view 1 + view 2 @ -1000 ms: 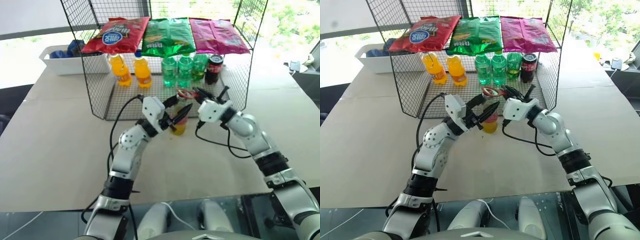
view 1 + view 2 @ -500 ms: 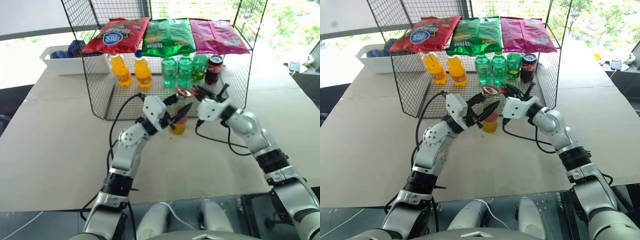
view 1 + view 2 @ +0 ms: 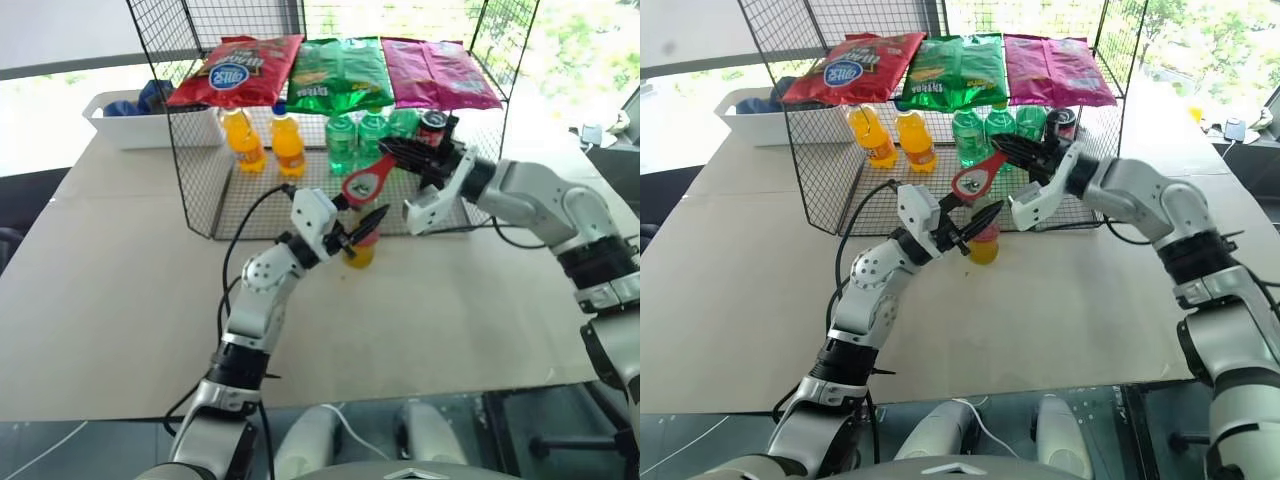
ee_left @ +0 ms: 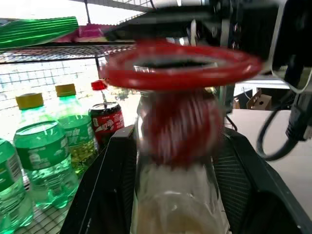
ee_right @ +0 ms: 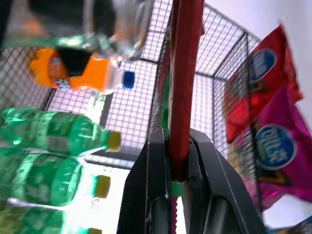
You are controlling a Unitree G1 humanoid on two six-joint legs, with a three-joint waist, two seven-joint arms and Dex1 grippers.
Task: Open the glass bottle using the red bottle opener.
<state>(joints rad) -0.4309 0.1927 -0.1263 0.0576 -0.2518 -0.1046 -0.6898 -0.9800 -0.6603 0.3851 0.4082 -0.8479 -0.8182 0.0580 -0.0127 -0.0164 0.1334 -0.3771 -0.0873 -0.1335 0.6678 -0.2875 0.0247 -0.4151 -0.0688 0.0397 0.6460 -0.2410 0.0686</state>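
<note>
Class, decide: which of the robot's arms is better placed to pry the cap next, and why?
Likely the right: the right gripper holds the red bottle opener above the glass bottle, which the left gripper steadies.

We cannot read any full word. The red snack bag [image 3: 236,70] on the rack's top left carries a blue oval logo, the green snack bag [image 3: 343,72] beside it a yellow-red logo; both lettering too small to make out.

Wire rack [image 3: 195,180] with orange soda bottles [image 3: 265,140], green bottles [image 3: 357,138], snack bags [image 3: 340,72]; white bin [image 3: 125,128]
</note>
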